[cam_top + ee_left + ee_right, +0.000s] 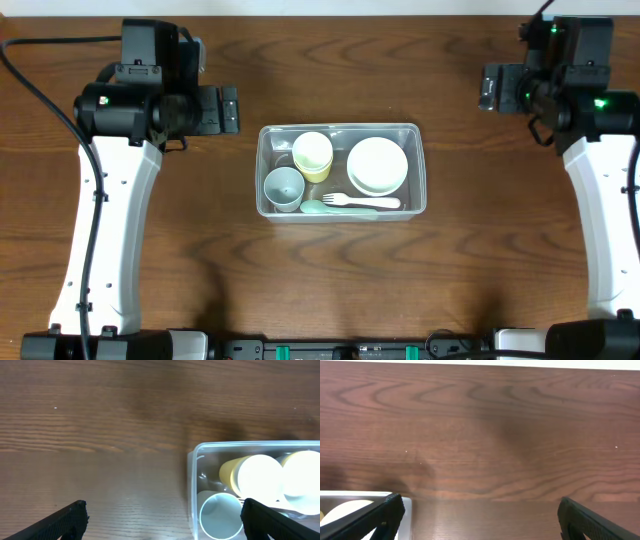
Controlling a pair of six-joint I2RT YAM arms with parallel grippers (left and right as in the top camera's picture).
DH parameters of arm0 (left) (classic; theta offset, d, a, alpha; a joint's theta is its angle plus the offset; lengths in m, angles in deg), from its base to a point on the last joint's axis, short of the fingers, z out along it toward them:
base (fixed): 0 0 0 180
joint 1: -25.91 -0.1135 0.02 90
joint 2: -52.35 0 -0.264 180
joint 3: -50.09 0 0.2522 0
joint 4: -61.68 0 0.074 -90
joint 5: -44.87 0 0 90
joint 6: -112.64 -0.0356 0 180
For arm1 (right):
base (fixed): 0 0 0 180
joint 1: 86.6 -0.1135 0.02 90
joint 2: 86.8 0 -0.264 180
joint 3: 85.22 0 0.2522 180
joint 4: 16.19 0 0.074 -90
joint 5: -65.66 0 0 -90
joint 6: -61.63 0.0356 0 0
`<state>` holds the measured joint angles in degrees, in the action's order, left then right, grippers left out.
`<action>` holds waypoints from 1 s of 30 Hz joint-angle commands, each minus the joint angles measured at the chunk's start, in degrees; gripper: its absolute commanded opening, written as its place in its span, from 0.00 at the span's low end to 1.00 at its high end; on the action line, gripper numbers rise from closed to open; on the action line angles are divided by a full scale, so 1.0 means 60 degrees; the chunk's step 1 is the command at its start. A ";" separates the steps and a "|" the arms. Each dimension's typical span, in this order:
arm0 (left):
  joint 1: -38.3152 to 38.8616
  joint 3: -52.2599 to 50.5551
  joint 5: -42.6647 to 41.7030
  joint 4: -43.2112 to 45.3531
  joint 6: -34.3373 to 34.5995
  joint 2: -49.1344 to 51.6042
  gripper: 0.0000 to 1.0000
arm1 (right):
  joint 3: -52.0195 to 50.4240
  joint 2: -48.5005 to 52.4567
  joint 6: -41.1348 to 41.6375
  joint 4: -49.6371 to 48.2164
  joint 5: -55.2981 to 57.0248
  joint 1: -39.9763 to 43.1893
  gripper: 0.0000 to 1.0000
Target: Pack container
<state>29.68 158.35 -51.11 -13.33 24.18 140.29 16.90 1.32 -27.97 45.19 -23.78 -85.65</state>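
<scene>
The clear plastic container sits at the table's middle. Inside it are a yellow cup, a pale blue cup, stacked white bowls, and a green spoon with a white fork. My left gripper is open and empty, up left of the container. In the left wrist view the container corner, yellow cup and blue cup show at lower right. My right gripper is open and empty, up right of the container; in its wrist view the container rim shows.
The dark wood table surrounds the container. Both white arms run along the table's left and right sides. The table's far edge shows at the top of the right wrist view.
</scene>
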 commanded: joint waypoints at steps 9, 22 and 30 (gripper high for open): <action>-0.0087 -0.0055 0.0204 -0.0827 -0.0102 -0.0852 0.98 | 0.0000 -0.0543 0.0678 0.1395 -0.0280 0.0025 0.99; -0.0087 -0.2473 0.0168 -0.0390 -0.0106 -0.5187 0.98 | -0.3971 -0.5435 0.1523 0.0885 0.0062 -0.0036 0.98; -0.0087 -0.6102 0.0138 0.0841 0.0233 -0.9045 0.98 | -0.7238 -0.9409 0.2393 0.0736 0.0703 -0.0331 0.99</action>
<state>29.38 126.42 -50.71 -9.14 24.31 91.98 -23.12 -49.61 -16.43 50.04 -21.40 -86.87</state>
